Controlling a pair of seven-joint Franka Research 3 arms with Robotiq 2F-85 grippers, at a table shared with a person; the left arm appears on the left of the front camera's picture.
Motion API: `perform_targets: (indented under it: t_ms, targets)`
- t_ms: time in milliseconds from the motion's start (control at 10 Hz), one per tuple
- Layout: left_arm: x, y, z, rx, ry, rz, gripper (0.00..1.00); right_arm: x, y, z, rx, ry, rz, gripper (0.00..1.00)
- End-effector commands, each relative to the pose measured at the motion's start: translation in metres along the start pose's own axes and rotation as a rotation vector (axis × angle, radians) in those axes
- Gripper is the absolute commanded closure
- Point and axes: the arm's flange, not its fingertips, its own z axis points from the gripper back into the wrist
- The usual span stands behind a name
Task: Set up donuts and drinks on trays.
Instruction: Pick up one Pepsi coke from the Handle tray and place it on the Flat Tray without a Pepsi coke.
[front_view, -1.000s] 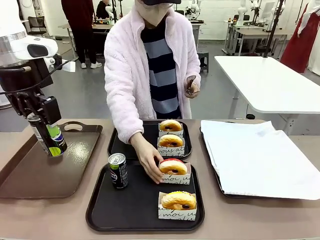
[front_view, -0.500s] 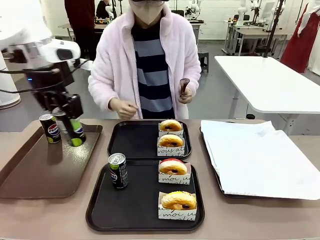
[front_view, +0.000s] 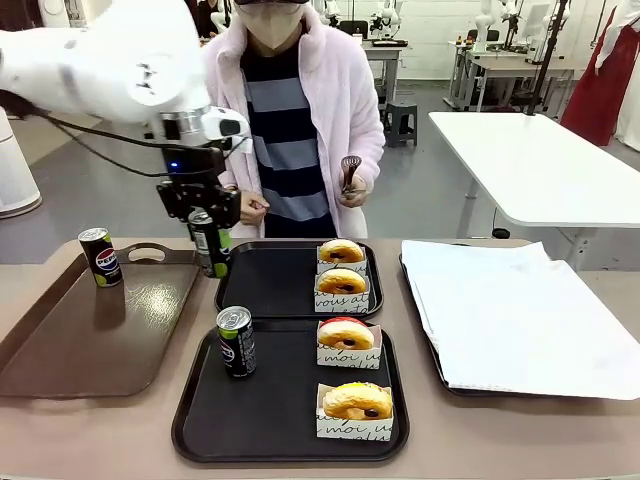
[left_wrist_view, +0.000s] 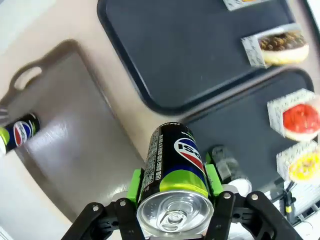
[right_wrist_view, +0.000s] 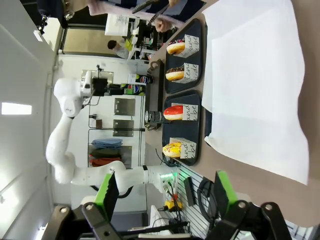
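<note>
Right now I am holding a can in my left gripper, green pads pinching its sides, and it is hanging upright in the air over the gap between the brown tray and the far black tray. In my left wrist view the can is sitting between my fingers, silver top toward the camera. My right gripper is standing wide with nothing between its pads, off to the side of the table. On the brown tray a second can is standing upright near the far rim, just beside the handle. A third can is standing on the near black tray, at its left, with a red donut and a yellow donut in sleeves at its right. Two more donuts, one behind the other, are sitting at the right of the far tray, whose left part is bare. The person is standing close behind that tray, both hands held up at the waist, well above the table. White paper is covering the tray at the right.
</note>
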Motion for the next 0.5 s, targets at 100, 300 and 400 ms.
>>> perform_targets:
  t_ms: [100, 300, 400]
  targets:
    - [0.049, -0.022, -0.019, 0.049, 0.009, 0.026, 0.42, 0.001, -0.001, 0.000, 0.014, -0.004, 0.007, 0.00]
    - [0.074, -0.026, -0.034, 0.027, 0.010, 0.031, 0.42, 0.001, -0.001, 0.000, 0.014, -0.004, 0.007, 0.00]
    - [0.082, -0.027, -0.041, 0.006, 0.013, 0.040, 0.42, 0.001, -0.001, 0.000, 0.014, -0.004, 0.007, 0.00]
